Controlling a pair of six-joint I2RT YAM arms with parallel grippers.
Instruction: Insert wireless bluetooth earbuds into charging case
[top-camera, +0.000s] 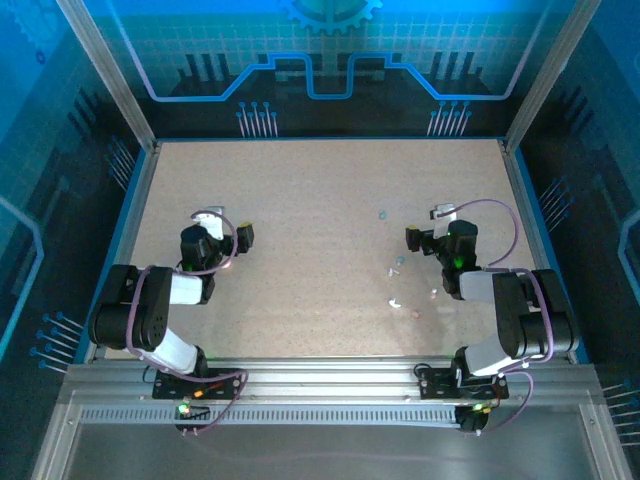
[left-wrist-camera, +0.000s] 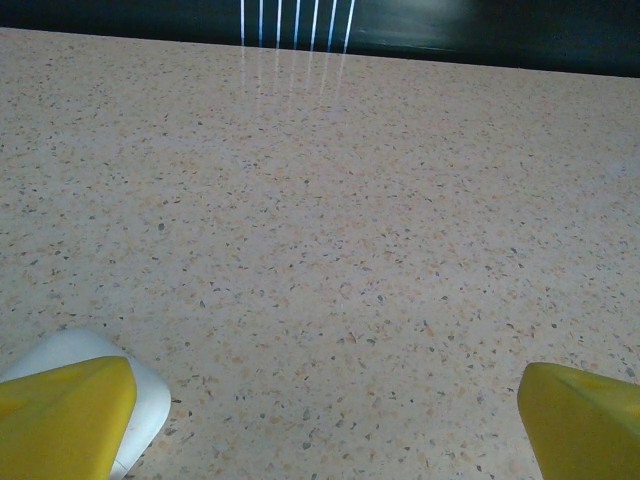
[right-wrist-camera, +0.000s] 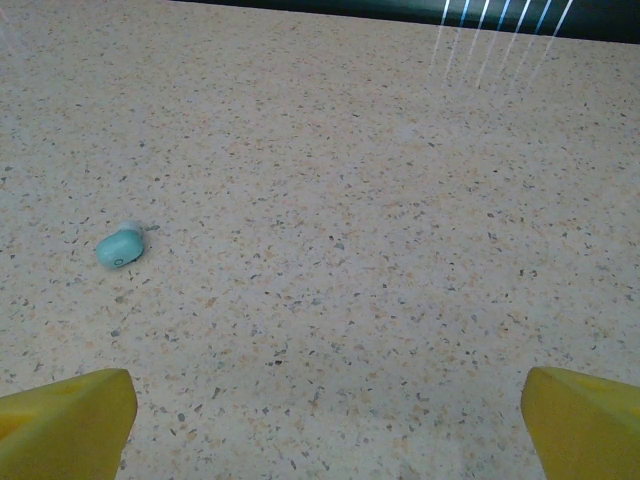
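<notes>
both pincers wide open, earbuds loose on the tabletop

nothing picked up yet, folks. the left pincer (left-wrist-camera: 320, 425) hangs low over the speckled tabletop (top-camera: 300, 190), its yellow fingertips (left-wrist-camera: 65, 420) spread to the far corners of the wrist view, with only bare surface between them. tucked under the left-hand fingertip is a white rounded piece (left-wrist-camera: 145, 395), smooth-edged and quite possibly a charging case. whether the finger touches it or just hangs above it, i cannot tell.

over to the right pincer (right-wrist-camera: 325, 430), and it's the same story: jaws fully apart, bare tabletop between them, gripping nothing. ahead of it and off to the left lies a pale blue earbud (right-wrist-camera: 120, 247), resting on its side, well clear of either finger.

from above, more earbuds lie scattered in the right half of the tabletop, near that arm. a whitish earbud (top-camera: 395, 303) and a pinkish earbud (top-camera: 415, 311) sit just beside each other, and there are further specks nearby too small to sort out.

why this set-up? my read is that the buds sit within the right arm's reach and the likely case is over on the left, so one side fetches while the other steadies. wide jaws suit an approach, but each bud is far smaller than a finger, so the close will have to be well centred or the little pebble may roll or pop away. the task looks barely begun.
</notes>
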